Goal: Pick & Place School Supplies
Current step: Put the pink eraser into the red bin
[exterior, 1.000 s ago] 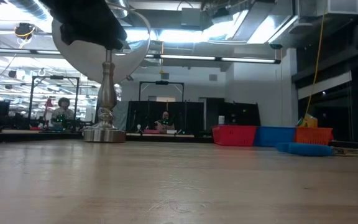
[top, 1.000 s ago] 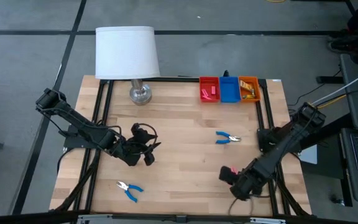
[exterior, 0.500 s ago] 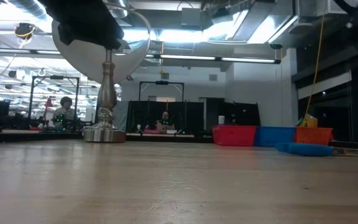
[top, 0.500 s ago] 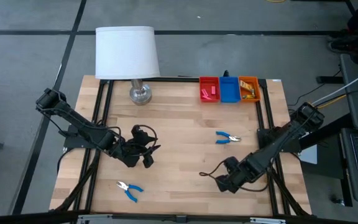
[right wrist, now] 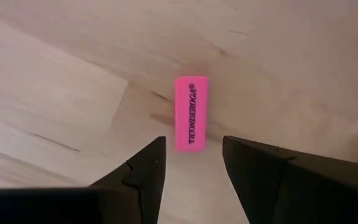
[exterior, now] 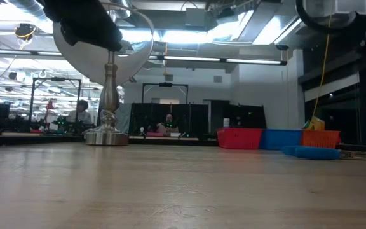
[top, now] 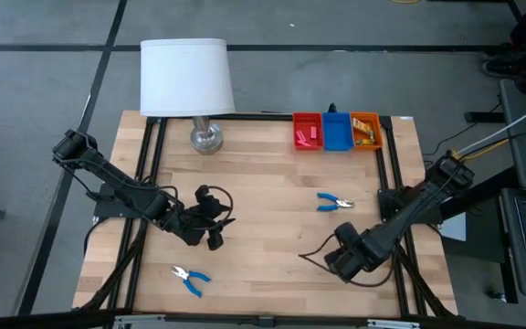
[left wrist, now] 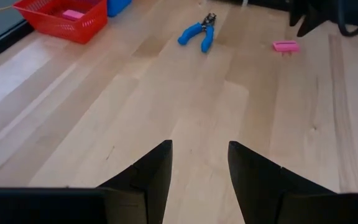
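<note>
**Pink eraser lies below our right pincer, lengthwise to the gap**

We see the pink eraser (right wrist: 191, 112) flat on the bare tabletop (top: 263, 228) near its right-front corner, hidden from the overhead camera by our right arm. In the right wrist view its long axis runs directly away from the pincer, in line with the gap between the two fingers, so the fingers would close across its short width. The right pincer (right wrist: 190, 163) is spread and holds nothing; the eraser's near end sits below the fingertips, not yet between them. We judge that lowering the pincer a short way is what the grasp needs, with no turn of the wrist.

Our left pincer (left wrist: 199, 163), also spread and empty, hangs over the left-middle of the tabletop, well apart from the eraser (left wrist: 285, 46), so the right arm is plainly the nearer. The red tray (top: 307, 120) stands at the far edge.
</note>
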Tool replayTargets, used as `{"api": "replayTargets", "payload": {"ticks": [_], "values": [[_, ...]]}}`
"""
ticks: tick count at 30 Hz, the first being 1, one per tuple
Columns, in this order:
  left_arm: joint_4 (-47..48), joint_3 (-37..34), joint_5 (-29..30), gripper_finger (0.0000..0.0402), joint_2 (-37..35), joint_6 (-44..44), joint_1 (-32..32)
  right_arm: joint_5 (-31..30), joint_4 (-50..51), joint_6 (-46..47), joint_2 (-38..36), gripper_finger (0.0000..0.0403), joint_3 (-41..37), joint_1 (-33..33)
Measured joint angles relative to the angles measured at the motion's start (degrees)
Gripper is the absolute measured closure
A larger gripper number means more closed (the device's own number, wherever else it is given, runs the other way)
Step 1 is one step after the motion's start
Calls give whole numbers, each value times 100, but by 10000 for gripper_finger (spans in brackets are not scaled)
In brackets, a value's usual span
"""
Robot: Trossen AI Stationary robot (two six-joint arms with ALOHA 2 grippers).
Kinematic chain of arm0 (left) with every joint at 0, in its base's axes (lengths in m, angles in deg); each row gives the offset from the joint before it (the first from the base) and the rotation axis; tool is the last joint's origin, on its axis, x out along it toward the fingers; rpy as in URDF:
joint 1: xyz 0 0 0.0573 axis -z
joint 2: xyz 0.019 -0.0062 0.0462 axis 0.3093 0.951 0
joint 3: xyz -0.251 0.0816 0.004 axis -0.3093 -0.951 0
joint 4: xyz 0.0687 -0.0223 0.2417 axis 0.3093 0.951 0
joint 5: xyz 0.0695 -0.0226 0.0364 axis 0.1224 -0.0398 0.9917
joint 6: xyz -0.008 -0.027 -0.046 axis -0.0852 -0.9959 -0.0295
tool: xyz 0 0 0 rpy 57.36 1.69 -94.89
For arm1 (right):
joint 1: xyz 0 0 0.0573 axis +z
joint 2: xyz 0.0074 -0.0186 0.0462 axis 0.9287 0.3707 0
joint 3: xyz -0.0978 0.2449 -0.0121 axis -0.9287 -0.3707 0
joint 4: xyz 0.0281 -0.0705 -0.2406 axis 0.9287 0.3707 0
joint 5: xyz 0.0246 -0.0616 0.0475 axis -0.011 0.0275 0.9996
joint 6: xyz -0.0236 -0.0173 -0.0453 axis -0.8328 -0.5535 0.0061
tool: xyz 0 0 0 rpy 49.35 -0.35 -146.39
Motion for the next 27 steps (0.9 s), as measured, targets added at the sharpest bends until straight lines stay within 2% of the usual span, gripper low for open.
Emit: {"api": "replayTargets", "payload": {"ticks": [7,13,22,27], "values": [[5,-1,-9,249,0,-15,-13,2,-69,-692,347,241,-2,-3],[10,0,13,249,0,-161,-15,7,-207,-714,599,237,-2,-58],[-14,0,-9,249,0,-314,-17,92,-330,-710,903,204,13,-65],[-15,-1,-36,249,0,-318,-17,-16,-365,-692,905,207,-7,-66]]}}
